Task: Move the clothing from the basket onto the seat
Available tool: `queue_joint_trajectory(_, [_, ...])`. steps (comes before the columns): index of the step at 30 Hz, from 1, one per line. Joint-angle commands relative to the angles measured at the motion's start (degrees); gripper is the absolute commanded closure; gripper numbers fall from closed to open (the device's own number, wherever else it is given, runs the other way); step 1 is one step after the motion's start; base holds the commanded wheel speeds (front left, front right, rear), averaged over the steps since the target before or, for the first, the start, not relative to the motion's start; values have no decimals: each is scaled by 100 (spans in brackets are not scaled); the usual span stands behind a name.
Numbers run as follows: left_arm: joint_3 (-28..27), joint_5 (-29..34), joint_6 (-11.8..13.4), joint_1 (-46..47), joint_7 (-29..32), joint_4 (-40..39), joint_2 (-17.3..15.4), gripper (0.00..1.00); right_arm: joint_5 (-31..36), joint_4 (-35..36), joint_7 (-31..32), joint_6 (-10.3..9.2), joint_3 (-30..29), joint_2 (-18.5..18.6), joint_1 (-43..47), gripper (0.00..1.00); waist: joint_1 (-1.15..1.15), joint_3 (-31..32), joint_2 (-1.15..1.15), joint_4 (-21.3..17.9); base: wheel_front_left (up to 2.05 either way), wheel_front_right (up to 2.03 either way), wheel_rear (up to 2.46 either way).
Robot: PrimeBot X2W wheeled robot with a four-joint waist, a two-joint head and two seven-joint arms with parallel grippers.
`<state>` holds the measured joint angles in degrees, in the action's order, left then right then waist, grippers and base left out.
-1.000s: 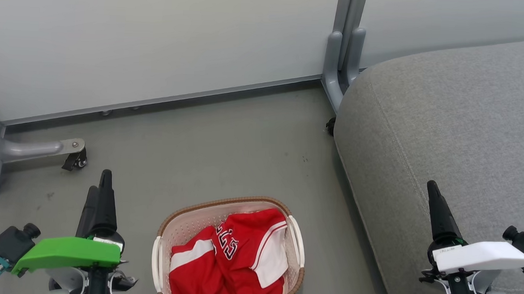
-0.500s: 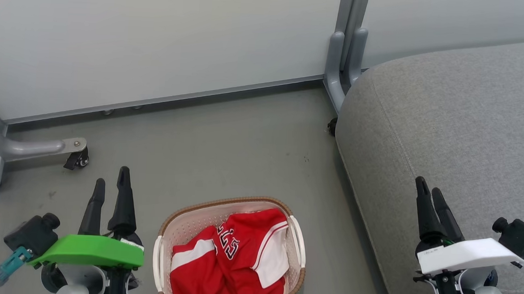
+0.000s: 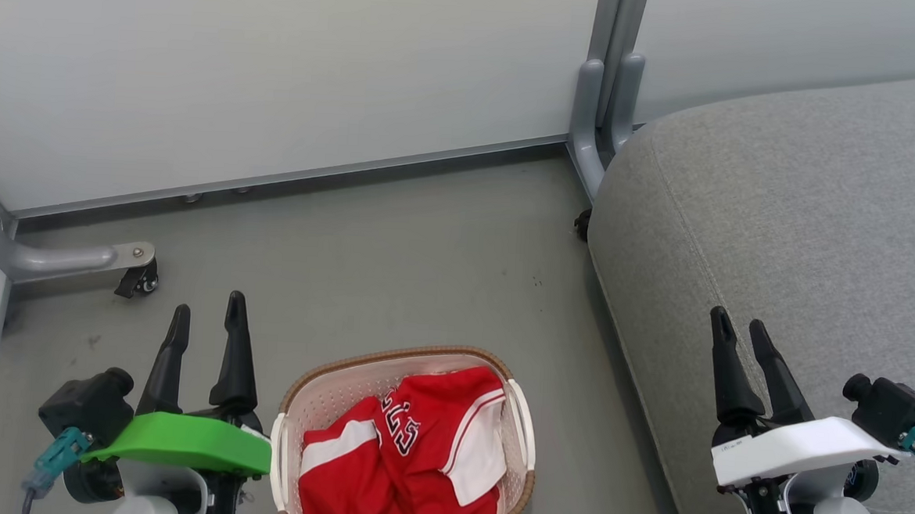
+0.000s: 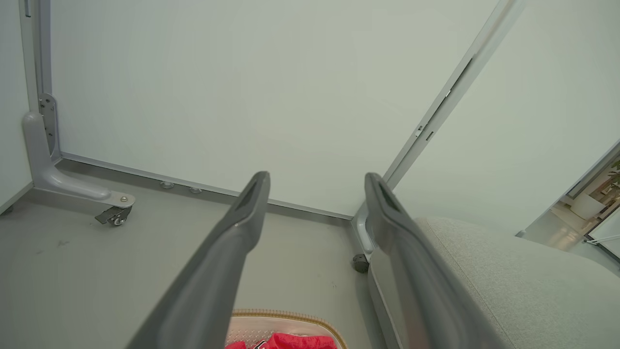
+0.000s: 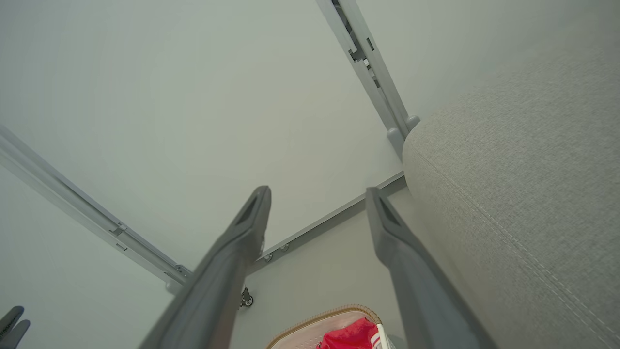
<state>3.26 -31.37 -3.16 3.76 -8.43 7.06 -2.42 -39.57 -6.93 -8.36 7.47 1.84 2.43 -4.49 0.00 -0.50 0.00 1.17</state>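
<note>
Pre-grasp: clothing (image 3: 415, 458) in basket (image 3: 390, 354), seat (image 3: 804, 212) bare. Both jaws spread, empty. Next: L jaws down onto clothing.

Green-capped left claw (image 3: 208, 305), white-capped right claw (image 3: 736, 319)

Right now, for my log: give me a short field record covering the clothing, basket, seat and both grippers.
clothing: red-and-white garments, bunched inside the basket
basket: cream, brown rim, standing on the floor between the two grippers
seat: grey cushion, right of the basket
left gripper: open, holding nothing, left of the basket
right gripper: open, holding nothing, over the seat's edge
task status: clothing not yet moved
</note>
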Motion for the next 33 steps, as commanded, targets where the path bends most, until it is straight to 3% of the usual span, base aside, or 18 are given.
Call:
queue_joint_trajectory(1, [16,207,24,-38,-57,-39,-44,0,177,38,-64,2,24,38,-114,0,0,4,0,7,0,0,0])
queue_joint_trajectory(33, [248,2061,276,-37,-465,80,-56,0,1843,-56,-475,3,166,52,-138,0,0,-49,0,113,0,0,0])
